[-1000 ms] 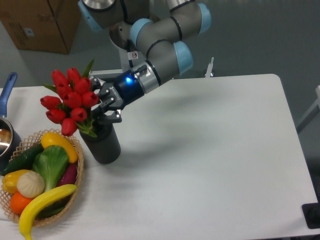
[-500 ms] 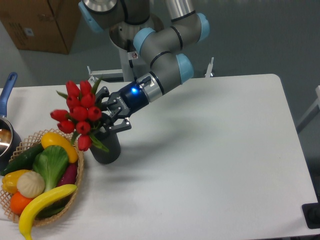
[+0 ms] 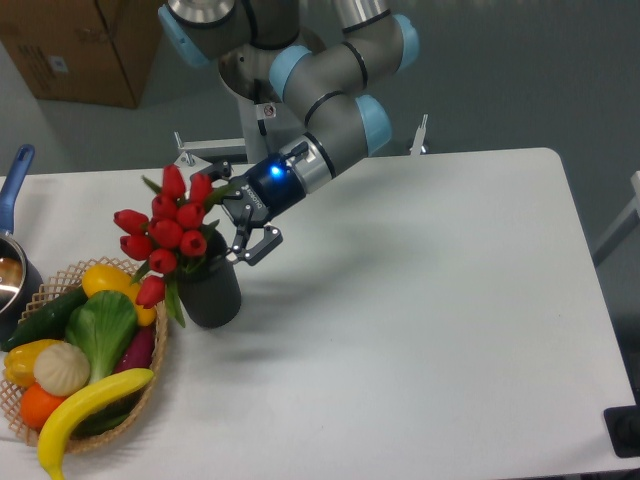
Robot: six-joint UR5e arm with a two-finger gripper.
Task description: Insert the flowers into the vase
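Now still close by the mouth of the vase [image 3: 210, 293] with pincer [image 3: 243, 230] spread open and empty, leaving the flowers [image 3: 165, 228] standing stems-down in its mouth beside the basket [image 3: 150, 345] on the worktop [image 3: 420, 330], so insertion looks done.
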